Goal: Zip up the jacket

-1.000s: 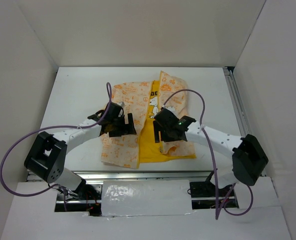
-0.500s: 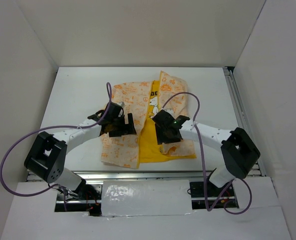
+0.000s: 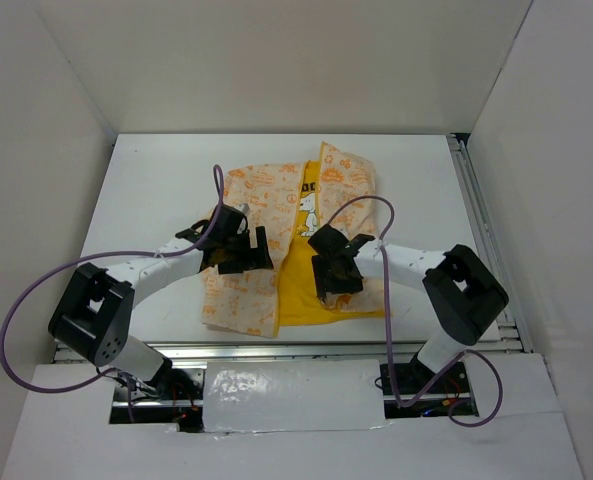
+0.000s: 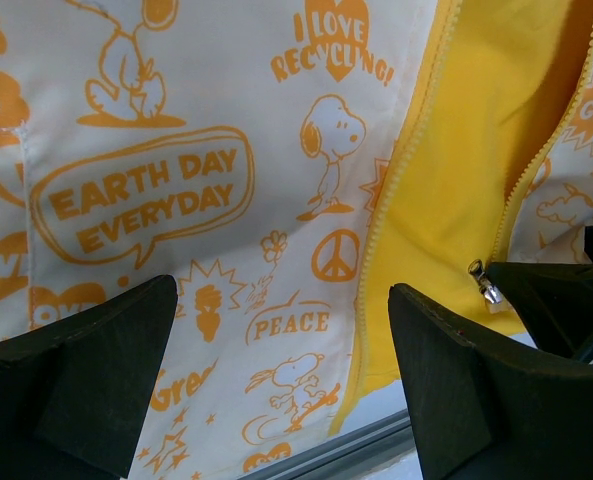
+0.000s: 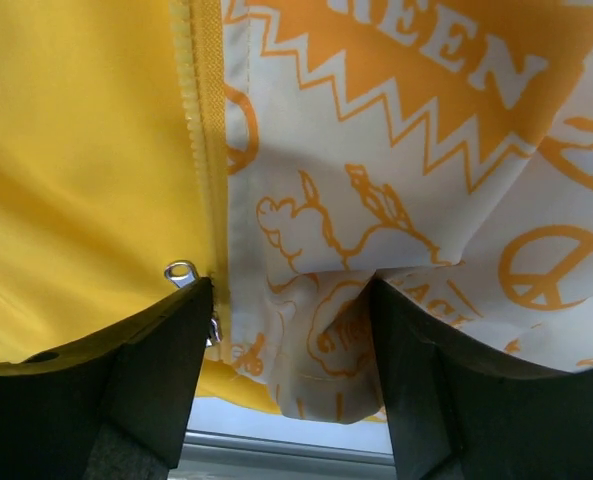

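The jacket (image 3: 276,215) lies open on the white table, cream panels with orange print on either side of the yellow lining (image 3: 301,280). My left gripper (image 3: 244,250) is open above the left panel (image 4: 206,200), near its yellow zipper strip (image 4: 396,200) and bottom hem. My right gripper (image 3: 338,282) is open at the right panel's bottom hem, and a bunched fold of fabric (image 5: 346,340) fills the gap between its fingers (image 5: 146,370). The metal zipper slider (image 5: 181,272) sits against the right gripper's left finger. It also shows in the left wrist view (image 4: 481,282).
A metal rail (image 3: 306,350) runs along the table's near edge just below the hem, seen in both wrist views (image 4: 376,440) (image 5: 326,462). Another rail (image 3: 473,210) runs down the right side. White walls enclose the table. Purple cables (image 3: 376,205) loop over both arms.
My right arm has folded inward, and its gripper has slid a little toward the near hem of the right panel. The left arm has not moved.
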{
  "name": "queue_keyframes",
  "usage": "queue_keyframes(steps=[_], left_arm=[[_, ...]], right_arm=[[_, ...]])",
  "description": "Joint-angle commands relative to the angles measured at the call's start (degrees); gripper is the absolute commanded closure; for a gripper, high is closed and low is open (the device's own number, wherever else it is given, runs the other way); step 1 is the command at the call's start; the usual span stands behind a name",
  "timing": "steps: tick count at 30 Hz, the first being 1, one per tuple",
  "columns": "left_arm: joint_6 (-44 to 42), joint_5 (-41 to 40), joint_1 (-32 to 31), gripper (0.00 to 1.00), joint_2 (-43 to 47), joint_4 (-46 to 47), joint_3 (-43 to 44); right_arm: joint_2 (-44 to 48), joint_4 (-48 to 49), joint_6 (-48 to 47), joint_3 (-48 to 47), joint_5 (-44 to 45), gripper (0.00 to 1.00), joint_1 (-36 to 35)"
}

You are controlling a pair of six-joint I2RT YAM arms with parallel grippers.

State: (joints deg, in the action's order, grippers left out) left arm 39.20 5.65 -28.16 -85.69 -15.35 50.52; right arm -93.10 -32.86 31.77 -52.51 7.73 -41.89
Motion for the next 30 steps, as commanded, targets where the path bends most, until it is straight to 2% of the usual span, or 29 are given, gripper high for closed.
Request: queue_keyframes(steps=[1, 2, 4, 5, 6, 12, 16, 26, 30], left_arm=[[-0.5, 0.4, 0.3, 0.01, 0.5, 0.9, 1.2], [-0.6, 0.4, 0.3, 0.01, 0.4, 0.9, 1.2], [-0.6, 0.6, 0.3, 0.01, 0.5, 1.0, 1.2], [-0.6, 0.6, 0.3, 0.01, 0.6, 1.1, 1.2], [-0.7, 0.6, 0.3, 0.01, 0.6, 1.1, 1.2], [-0.6, 0.4, 0.3, 0.01, 0.0, 0.9, 1.4], [-0.7, 0.6, 0.3, 0.01, -0.4, 1.3, 1.4], [-0.5, 1.0, 0.3, 0.02, -2.6, 0.4, 2.8], [-2.8, 6.2, 0.2, 0.02, 1.5, 3.4, 1.5]], right_arm=[[-1.3, 4.5, 0.3, 0.6, -2.5, 0.31, -0.1], [-1.5, 4.1, 1.2, 0.4, -1.9, 0.44, 0.0], [-1.1, 3.3, 1.5, 0.4, -0.1, 0.6, 0.0], [-0.5, 3.1, 2.0, 0.6, 0.5, 0.71, 0.0], [0.0, 3.1, 2.1, 0.7, 1.0, 0.75, 0.0], [6.6, 4.1, 1.5, 1.8, 0.4, 0.81, 0.0], [16.3, 8.1, -1.0, 5.0, -1.7, 0.82, 0.4], [35.9, 18.6, -6.9, 13.3, -15.6, 0.83, 5.3], [43.0, 30.8, -10.8, 19.4, -21.6, 1.0, 5.5]])
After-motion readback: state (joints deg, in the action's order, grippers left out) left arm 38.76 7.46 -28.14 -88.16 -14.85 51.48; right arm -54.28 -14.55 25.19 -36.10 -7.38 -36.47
